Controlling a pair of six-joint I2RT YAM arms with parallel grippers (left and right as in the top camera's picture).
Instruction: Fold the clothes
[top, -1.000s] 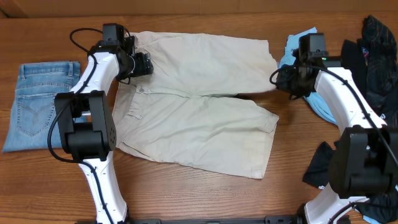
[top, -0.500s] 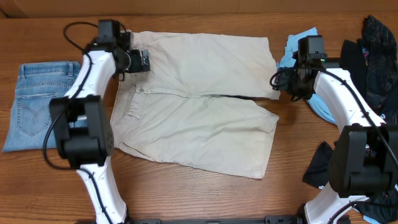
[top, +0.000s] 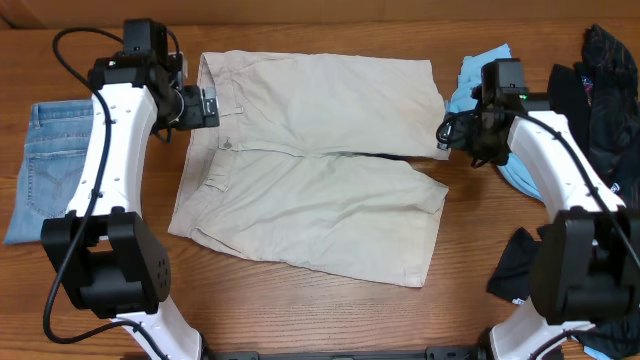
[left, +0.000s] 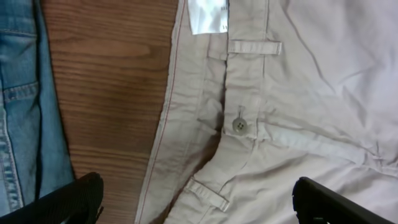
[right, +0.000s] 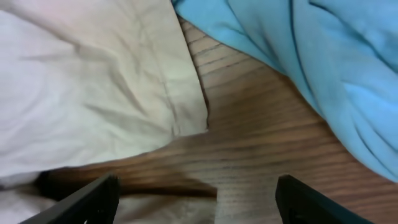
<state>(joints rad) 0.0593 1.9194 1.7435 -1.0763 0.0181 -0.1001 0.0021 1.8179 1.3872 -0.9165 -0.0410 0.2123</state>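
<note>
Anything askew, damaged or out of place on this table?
Nothing damaged or spilled. The beige shorts lie spread flat and unfolded, white inner label showing; the light-blue shirt sits crumpled beside one leg's hem.

khaki shorts (left: 292, 112) (button visible), jeans (left: 25, 106), table (left: 112, 87)

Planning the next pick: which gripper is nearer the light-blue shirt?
Right. The right gripper is just beside the light-blue shirt; the left gripper is far across the shorts.
</note>
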